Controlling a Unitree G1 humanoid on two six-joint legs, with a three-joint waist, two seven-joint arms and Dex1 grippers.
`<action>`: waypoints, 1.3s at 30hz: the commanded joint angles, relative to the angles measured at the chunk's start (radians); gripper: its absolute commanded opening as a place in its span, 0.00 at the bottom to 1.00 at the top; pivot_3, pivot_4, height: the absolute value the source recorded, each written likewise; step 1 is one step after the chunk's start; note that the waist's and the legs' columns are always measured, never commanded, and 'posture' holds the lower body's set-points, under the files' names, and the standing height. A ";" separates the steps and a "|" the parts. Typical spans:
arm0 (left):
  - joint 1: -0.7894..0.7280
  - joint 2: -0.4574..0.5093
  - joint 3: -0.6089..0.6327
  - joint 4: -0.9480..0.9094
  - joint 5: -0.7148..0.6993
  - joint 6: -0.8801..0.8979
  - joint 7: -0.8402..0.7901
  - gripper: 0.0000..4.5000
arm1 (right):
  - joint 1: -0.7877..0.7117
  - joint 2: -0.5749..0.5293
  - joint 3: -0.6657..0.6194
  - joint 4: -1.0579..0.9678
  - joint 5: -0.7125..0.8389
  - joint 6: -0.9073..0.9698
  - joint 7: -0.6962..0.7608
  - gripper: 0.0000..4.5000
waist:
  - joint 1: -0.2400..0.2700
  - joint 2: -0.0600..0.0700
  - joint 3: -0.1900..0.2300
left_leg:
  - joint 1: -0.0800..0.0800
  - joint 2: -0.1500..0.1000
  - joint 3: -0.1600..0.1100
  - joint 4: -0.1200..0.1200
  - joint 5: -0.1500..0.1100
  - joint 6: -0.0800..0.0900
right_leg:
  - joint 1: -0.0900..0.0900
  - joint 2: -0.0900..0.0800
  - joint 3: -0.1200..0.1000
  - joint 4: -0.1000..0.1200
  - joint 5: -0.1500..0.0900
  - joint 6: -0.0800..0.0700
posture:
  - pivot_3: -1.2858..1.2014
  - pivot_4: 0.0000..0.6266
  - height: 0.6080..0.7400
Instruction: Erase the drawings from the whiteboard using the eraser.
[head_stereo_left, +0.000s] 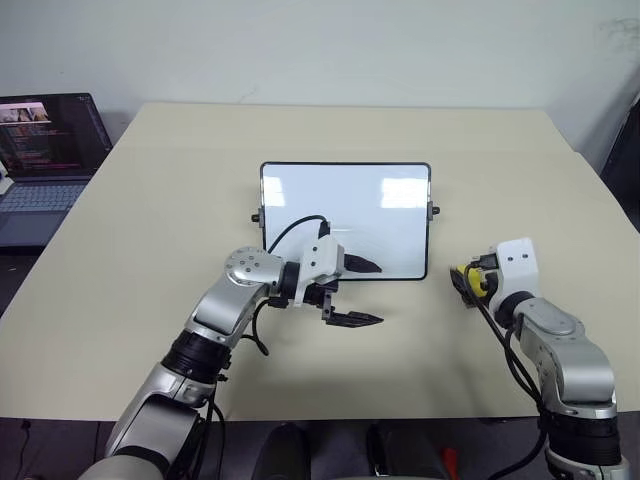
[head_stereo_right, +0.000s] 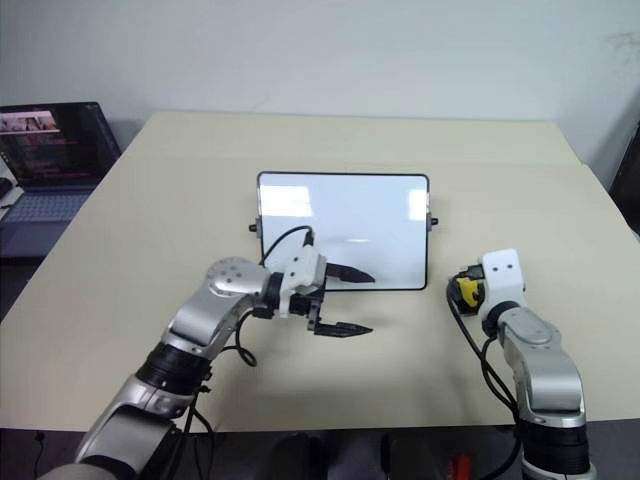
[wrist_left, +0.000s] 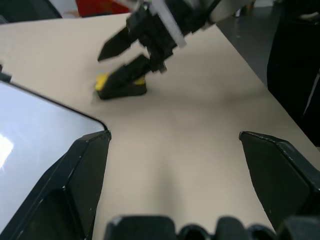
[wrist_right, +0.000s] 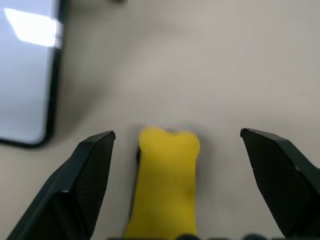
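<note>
Right gripper (wrist_right: 177, 187) jaws wide open, eraser (wrist_right: 166, 175) lying loose between them lower centre; left gripper (head_stereo_left: 362, 292) open, empty, mid-frame.

Bright, even light — whiteboard (head_stereo_left: 345, 215) glare

A beige table (head_stereo_left: 150, 230) carries everything. The whiteboard (head_stereo_left: 345, 218) stands near its middle, its long sides running across the table, its white face glossy with window glare. The eraser (wrist_right: 165, 180), a yellow block, lies on the bare top just beside the whiteboard's right edge, apart from it. A laptop (head_stereo_left: 45, 165) sits open off the table's far left corner.
</note>
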 joint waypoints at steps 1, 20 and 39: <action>0.067 0.026 0.139 -0.143 -0.073 0.108 0.124 1.00 | 0.010 -0.037 0.051 -0.159 0.051 -0.099 0.088 0.99 | -0.001 0.000 0.000 | 0.000 0.000 0.000 0.000 0.000 0.000 | 0.000 0.000 0.000 0.000 0.000 0.000 | 0.52 0.24 1.00; 0.631 -0.128 0.622 -0.689 -0.083 0.306 0.886 1.00 | 0.028 0.059 0.066 0.084 0.089 -0.553 0.092 0.99 | 0.014 -0.001 -0.001 | 0.004 -0.001 -0.003 0.001 0.000 0.000 | 0.004 -0.007 -0.003 0.001 0.000 0.000 | 0.52 0.24 1.00; 0.689 -0.193 0.500 -0.616 0.032 0.213 0.997 1.00 | 0.439 0.026 -0.005 -0.124 0.146 -0.581 0.122 0.99 | 0.009 -0.002 -0.002 | 0.004 -0.001 0.000 0.000 0.000 -0.001 | 0.004 -0.008 -0.002 0.000 0.000 0.000 | 0.52 0.24 1.00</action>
